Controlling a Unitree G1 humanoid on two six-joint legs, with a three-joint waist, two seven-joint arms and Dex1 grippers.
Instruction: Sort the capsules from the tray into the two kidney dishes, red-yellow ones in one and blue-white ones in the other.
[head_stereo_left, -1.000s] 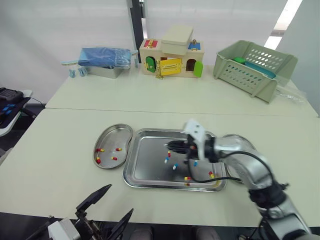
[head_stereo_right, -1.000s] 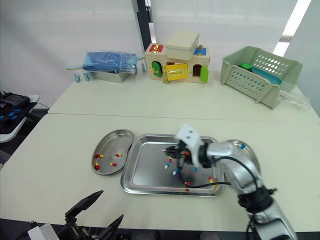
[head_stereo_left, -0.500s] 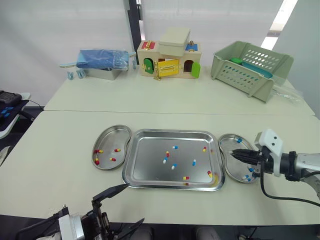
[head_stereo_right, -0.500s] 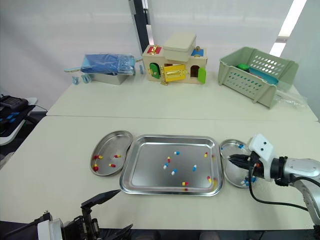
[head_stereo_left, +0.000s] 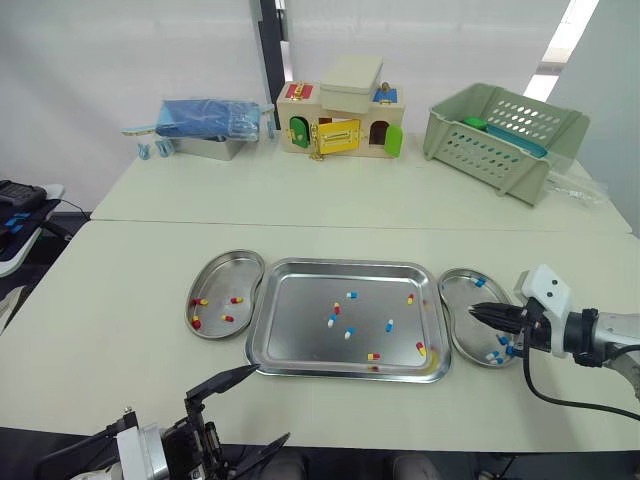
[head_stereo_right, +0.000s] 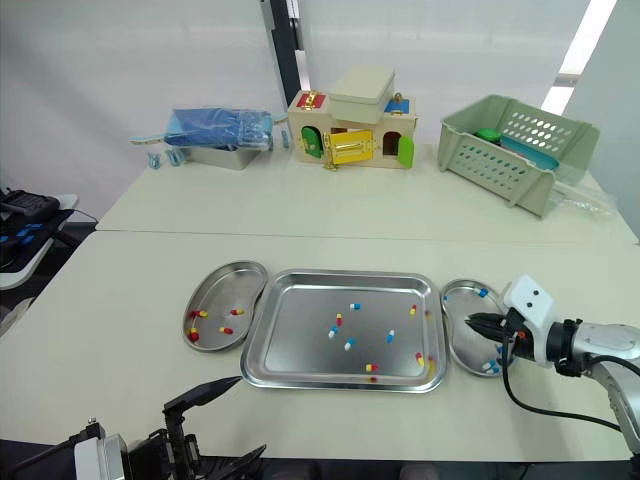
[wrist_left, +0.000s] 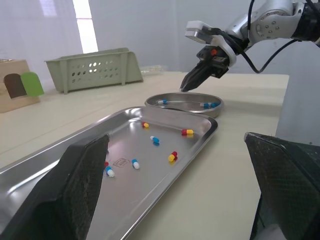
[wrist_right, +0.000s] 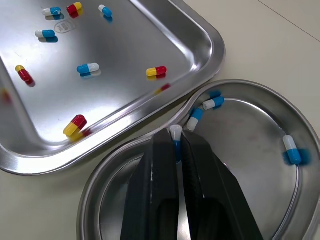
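The right gripper (head_stereo_left: 474, 312) is clamping 1 blue-white capsule (wrist_right: 175, 136) at its tips, long axis lying along the jaws toward 9 o'clock, hovering over the tray-side edge of the kidney dish (head_stereo_left: 462, 340) sitting at 3 o'clock of the tray (head_stereo_left: 300, 335).

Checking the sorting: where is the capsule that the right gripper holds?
In the right wrist view the blue-white capsule is pinched in the right gripper, over the right kidney dish, near its rim beside the tray.
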